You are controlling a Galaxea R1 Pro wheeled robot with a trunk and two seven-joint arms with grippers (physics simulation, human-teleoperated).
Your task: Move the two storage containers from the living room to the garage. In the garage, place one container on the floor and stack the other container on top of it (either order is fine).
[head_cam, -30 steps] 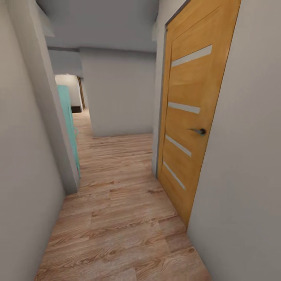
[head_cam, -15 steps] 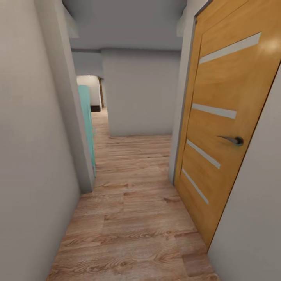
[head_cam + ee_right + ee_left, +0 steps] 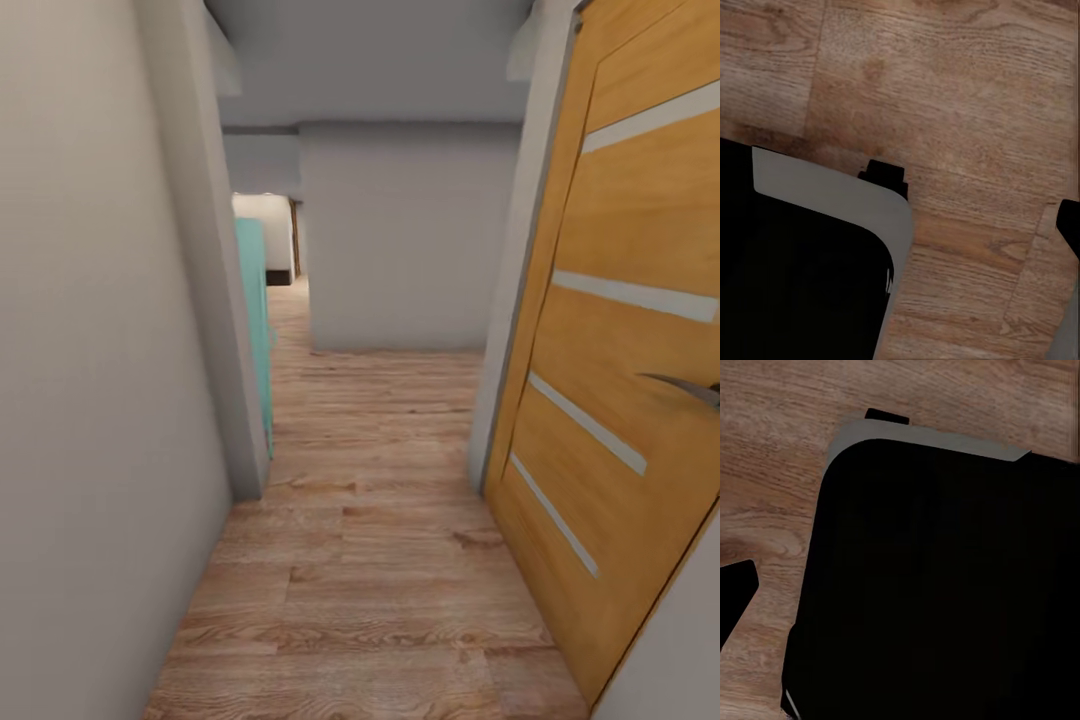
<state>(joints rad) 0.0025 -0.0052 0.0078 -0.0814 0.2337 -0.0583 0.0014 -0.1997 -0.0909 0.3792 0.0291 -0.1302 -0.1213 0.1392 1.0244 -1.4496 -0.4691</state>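
The two storage containers are out of view, and so are the living room and the garage. I am in a narrow hallway with a light wood-plank floor. In the left wrist view, my dark base hangs over the planks, and a black fingertip pokes in at the frame's edge. The right wrist view has the base's grey-rimmed corner and a black fingertip at its edge. Neither view reveals how the jaws stand.
An orange wooden door with a dark handle stands close on the right. A grey wall corner juts in on the left, with a teal panel behind it. A grey wall blocks straight ahead; the passage continues left of it.
The whole view has advanced down the hallway. The door and the left wall corner are nearer and larger, and the door handle has slid to the picture's right edge.
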